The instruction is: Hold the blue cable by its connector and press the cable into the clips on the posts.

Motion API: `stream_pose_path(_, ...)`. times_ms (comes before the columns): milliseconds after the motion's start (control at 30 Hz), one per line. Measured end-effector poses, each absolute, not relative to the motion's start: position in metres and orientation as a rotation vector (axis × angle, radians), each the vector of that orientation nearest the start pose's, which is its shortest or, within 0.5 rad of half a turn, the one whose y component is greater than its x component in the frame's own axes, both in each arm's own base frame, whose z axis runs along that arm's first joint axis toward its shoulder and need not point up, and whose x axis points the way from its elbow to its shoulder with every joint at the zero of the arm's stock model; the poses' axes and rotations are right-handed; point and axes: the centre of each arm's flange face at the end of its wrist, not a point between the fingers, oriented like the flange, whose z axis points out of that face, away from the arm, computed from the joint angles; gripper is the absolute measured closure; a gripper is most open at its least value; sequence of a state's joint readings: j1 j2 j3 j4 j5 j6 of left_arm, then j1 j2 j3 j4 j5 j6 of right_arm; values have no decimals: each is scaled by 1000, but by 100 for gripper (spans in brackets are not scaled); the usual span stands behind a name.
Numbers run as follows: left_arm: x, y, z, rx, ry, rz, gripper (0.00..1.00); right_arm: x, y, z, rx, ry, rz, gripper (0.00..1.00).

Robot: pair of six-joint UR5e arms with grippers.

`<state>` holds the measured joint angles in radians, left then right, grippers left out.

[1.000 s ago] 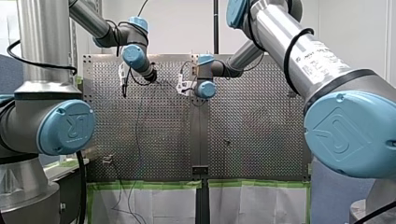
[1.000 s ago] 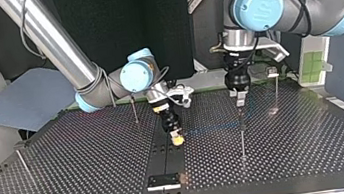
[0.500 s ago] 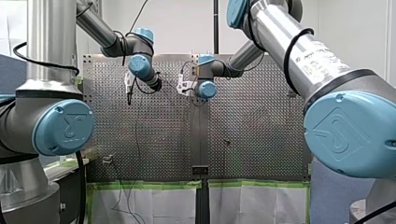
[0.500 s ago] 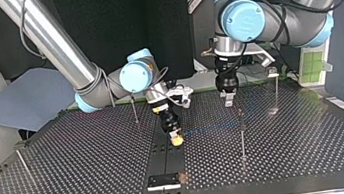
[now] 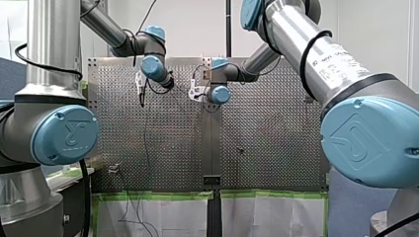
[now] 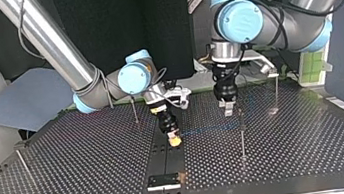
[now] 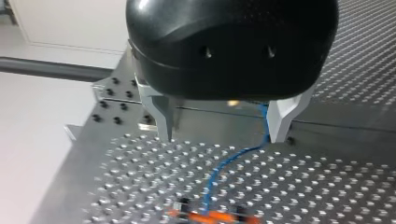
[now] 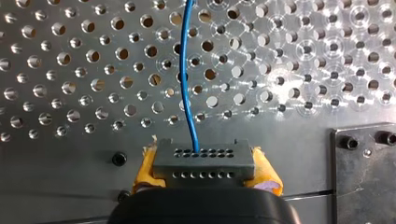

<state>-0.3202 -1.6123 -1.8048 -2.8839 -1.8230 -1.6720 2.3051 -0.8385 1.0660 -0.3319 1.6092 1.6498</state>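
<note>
One thin blue cable, held.
Right gripper clamps the grey block connector; left gripper, spread wide, has edged closer.

A stylised UR mark is showing, embossed, on my left arm's joint cap and on my right arm's joint cap in the front view. The same mark is showing on a left-arm wrist cap in the top view. Dark lettering is running along my right arm's silver tube, too small to read.
</note>
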Motion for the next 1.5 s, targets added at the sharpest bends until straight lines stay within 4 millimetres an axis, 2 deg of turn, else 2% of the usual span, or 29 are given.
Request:
stream_pose_path(133, 439, -263, 385, -24, 1586, -127, 0, 615, -489, 301, 1589, -825, 1830, 100)
stream_pose_path(333, 451, -271, 374, -15, 1606, -118, 0, 615, -489, 301, 1589, -825, 1829, 100)
stream_pose_path(700, 462, -268, 380, -51, 1565, -99, 0, 616, -489, 301, 1589, -820, 1827, 100)
stream_pose_path(967, 482, -276, 380, -49, 1572, -81, 0, 616, -489, 301, 1590, -817, 1825, 100)
stream_pose_path(1300, 504, -270, 395, -97, 1545, -47, 0, 614, -491, 301, 1587, -816, 1822, 100)
stream_pose_path(1500, 514, -271, 386, -93, 1558, -39, 0, 614, -492, 301, 1586, -816, 1822, 100)
